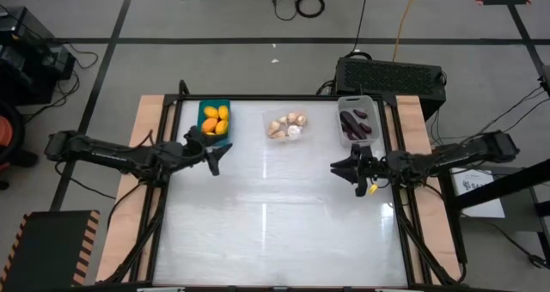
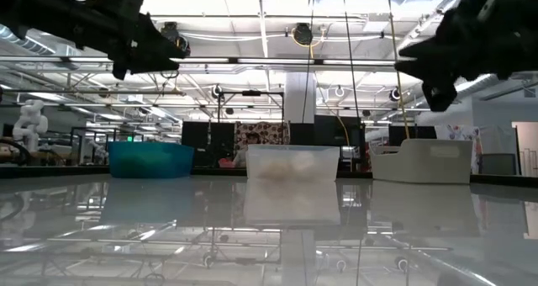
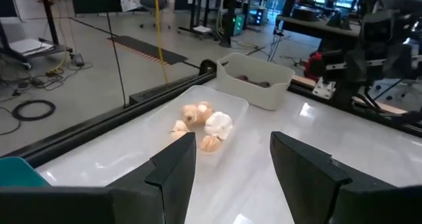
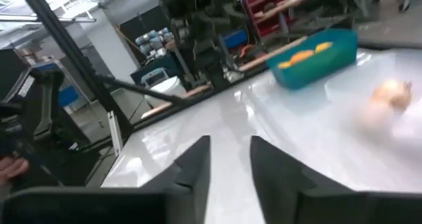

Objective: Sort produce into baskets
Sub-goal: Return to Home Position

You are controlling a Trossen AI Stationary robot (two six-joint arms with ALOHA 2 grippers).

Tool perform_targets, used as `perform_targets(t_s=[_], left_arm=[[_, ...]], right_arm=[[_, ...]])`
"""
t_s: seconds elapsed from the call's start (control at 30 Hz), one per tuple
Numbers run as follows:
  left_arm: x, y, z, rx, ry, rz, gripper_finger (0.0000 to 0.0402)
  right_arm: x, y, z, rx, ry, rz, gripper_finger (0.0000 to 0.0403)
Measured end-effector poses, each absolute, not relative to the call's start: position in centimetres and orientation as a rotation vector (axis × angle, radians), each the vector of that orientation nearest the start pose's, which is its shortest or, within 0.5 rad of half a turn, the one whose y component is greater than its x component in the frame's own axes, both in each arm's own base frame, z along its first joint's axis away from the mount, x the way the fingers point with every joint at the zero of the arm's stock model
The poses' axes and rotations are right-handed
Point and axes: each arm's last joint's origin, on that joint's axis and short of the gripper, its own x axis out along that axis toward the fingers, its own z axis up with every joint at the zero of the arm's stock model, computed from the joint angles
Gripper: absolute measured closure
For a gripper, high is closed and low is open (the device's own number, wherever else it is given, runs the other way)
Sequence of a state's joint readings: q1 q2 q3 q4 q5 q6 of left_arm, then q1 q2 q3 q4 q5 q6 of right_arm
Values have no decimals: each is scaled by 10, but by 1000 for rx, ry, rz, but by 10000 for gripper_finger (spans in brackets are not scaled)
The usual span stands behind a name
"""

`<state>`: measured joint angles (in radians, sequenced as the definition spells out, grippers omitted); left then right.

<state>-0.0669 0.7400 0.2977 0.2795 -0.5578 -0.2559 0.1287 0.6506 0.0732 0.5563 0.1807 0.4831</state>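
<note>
The left gripper (image 1: 223,154) had its jaws spread wide with nothing between them. The right gripper (image 1: 338,166) had its jaws parted more narrowly, likewise empty. Both hung above the counter (image 1: 275,219), pointing inward at each other across its far half. No produce showed loose on the counter; it all lay in the three baskets ranged along the far edge. The yellow-orange ovals (image 1: 216,121) were in the teal bin (image 1: 202,110), just beyond the left jaws. The garlic bulbs (image 1: 286,126) were in the clear tray (image 3: 235,107), between the two arms. The dark eggplants (image 1: 355,124) were in the white-grey bin (image 1: 345,102), just beyond the right jaws, with the black box (image 1: 391,74) behind it. The teal and white-grey bins had their long axes running from the far edge toward the near one. Sorting looked finished, so what remained was probably a retreat, each arm drawing back toward its own side. That path led away from the bins, with the near counter open; the only risk was a wrist brushing its neighbouring bin's near corner.
</note>
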Motion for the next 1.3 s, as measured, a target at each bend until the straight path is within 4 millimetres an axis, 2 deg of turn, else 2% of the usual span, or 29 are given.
perform_targets(t_s=[0.13, 0.27, 0.5, 0.73, 1.0, 1.17, 1.3], left_arm=[[159, 2, 217, -197, 100, 489, 198], [155, -4, 219, -197, 95, 446, 198], [152, -16, 207, -173, 132, 386, 198], [151, -28, 205, -168, 147, 305, 198], [144, -45, 204, -130, 142, 320, 198], [136, -55, 197, -93, 169, 364, 198], [132, -54, 186, -46, 149, 390, 198]], right_arm=[[138, 16, 164, 491, 9, -30, 349], [138, 18, 162, 475, 29, -26, 396], [138, 17, 164, 345, 15, -23, 394], [139, 7, 171, 187, -52, -43, 401], [135, -10, 169, 211, -19, 11, 401], [128, -15, 166, 211, 29, -32, 401], [122, -15, 165, 225, 45, -40, 401]])
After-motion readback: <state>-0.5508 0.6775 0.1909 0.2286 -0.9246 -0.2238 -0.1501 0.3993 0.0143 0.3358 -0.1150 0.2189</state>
